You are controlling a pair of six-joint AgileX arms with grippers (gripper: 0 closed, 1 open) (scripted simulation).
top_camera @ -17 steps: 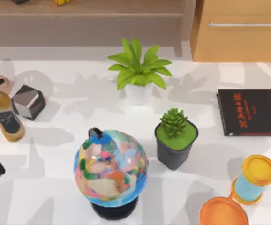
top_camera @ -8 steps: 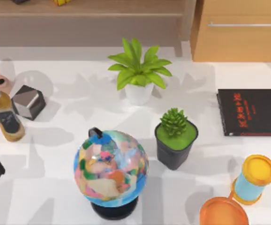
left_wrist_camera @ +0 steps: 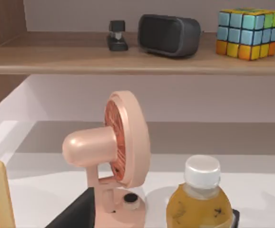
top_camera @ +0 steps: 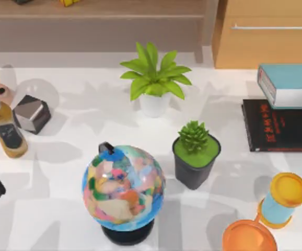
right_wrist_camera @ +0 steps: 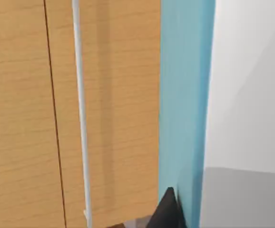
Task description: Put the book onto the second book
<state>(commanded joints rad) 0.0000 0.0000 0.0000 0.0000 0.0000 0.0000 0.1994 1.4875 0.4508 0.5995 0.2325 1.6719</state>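
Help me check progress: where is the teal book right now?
In the top view the teal book is at the table's right edge, over the far part of the black book, just in front of the wooden cabinet.

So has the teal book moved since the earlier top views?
Yes. The teal book has come in from the top view's right edge and now overlaps the far edge of the black book, which lies where it did.
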